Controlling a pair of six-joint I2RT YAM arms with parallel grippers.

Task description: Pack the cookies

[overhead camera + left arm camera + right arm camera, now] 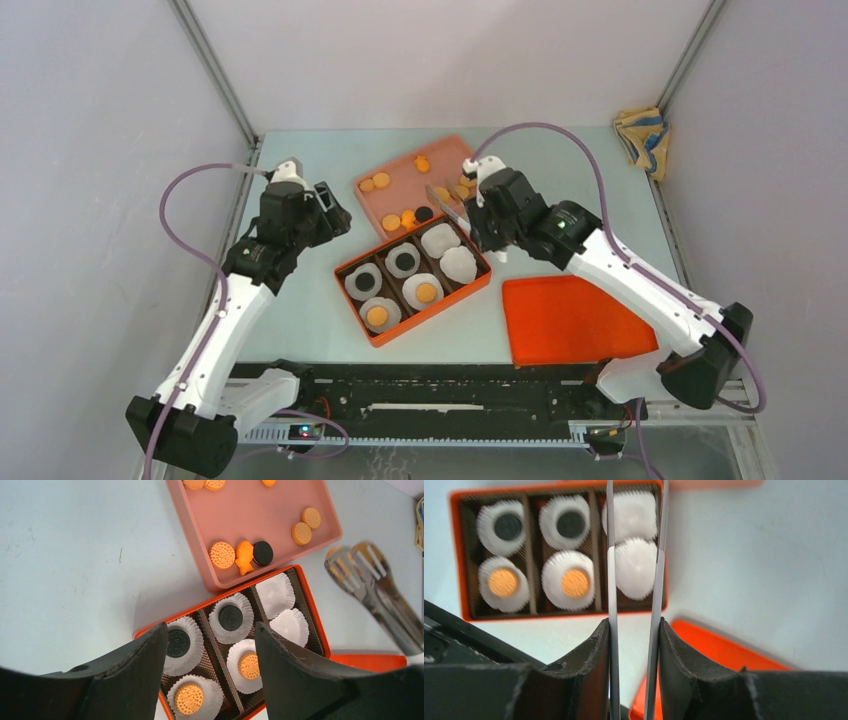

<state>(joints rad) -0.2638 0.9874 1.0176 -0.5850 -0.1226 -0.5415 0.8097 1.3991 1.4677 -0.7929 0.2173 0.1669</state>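
Nearest you, the orange lid (570, 320) lies flat on the bench (310, 320), just beside the box (455, 555). A low sweep of your right arm could catch the lid and shove the box.

In the box, four paper cups (636, 567) hold cookies, two black and two orange, and two cups are empty. The cups look light, so a tong tip dragged through one would likely tip it or lift it out.

Your right hand (634, 630) is clamped on the tongs (610, 580), whose arms stand apart. Their tips are out of that wrist camera's view, so I cannot tell if they carry anything.

Your left hand (207, 640) hangs by the box's left end, spread wide and empty. Lowering it carelessly could crush a cup.

Farther off, the loose cookies (222, 555) lie in the pink tray (260, 510). Some of them touch, so one pinch may grab two or flick a neighbour out.
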